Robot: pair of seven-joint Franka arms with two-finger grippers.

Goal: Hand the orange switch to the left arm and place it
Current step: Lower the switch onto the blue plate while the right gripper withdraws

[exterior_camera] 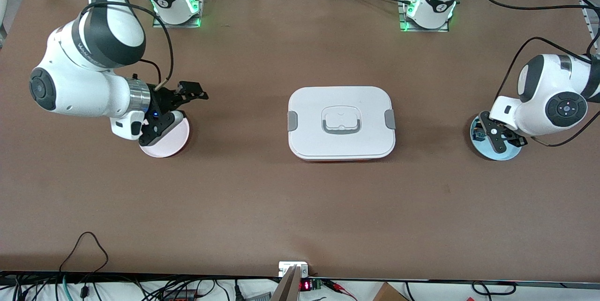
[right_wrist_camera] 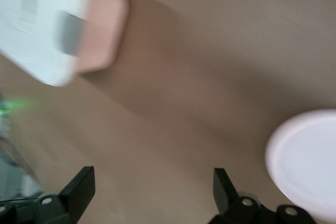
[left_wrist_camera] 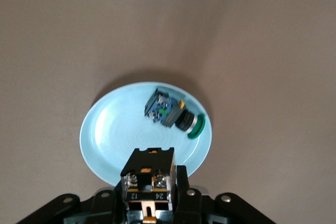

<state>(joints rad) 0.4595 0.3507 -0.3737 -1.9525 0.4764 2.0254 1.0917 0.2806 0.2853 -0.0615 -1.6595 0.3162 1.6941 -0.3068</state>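
My left gripper [left_wrist_camera: 149, 203], over the blue plate [left_wrist_camera: 105, 135] toward the left arm's end from the box [exterior_camera: 341, 123], clamps the orange switch [left_wrist_camera: 148, 177]; my right gripper [exterior_camera: 176, 109] gapes empty over the pink plate [exterior_camera: 176, 139].

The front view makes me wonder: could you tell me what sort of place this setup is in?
Most likely a robotics lab bench. Two white arms are bolted to base plates on a brown table, cables and electronics run along its edge, and staged props sit on it: a white box and two small plates.
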